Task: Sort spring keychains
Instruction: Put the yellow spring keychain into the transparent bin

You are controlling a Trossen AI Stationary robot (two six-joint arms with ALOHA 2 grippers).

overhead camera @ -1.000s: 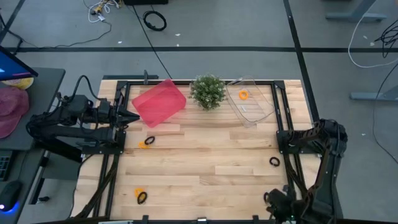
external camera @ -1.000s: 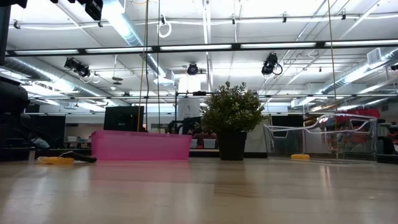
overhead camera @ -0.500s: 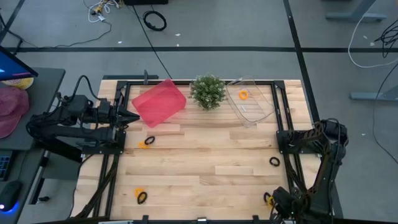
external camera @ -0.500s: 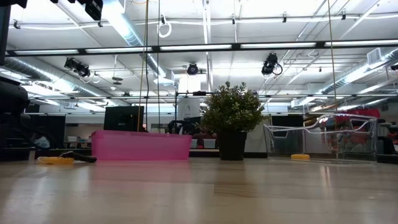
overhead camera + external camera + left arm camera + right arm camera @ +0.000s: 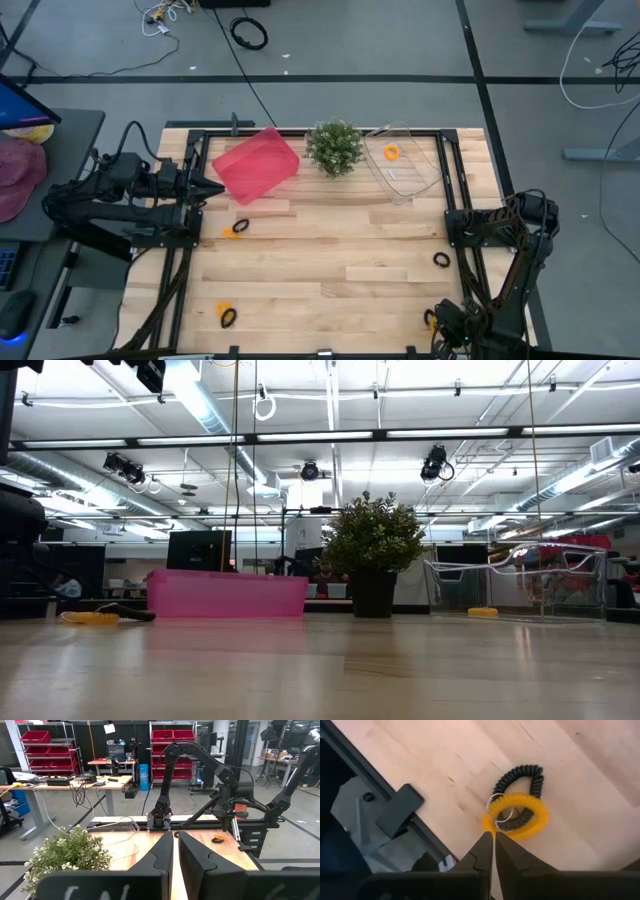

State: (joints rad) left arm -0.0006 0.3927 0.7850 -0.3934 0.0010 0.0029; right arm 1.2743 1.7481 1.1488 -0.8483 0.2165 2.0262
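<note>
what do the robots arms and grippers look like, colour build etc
Both arms are dark, near-black jointed links on black frame bases with black cables along them. The left gripper ends in two smooth, dark wedge-shaped fingers tapering to narrow tips; the right gripper has the same dark tapered pair. No markings are readable.

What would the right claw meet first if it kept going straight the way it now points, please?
Most likely the orange keychain, lying over a black keychain on the table. The right claw, fingers nearly together, points at its near edge, though depth is unclear.
</note>
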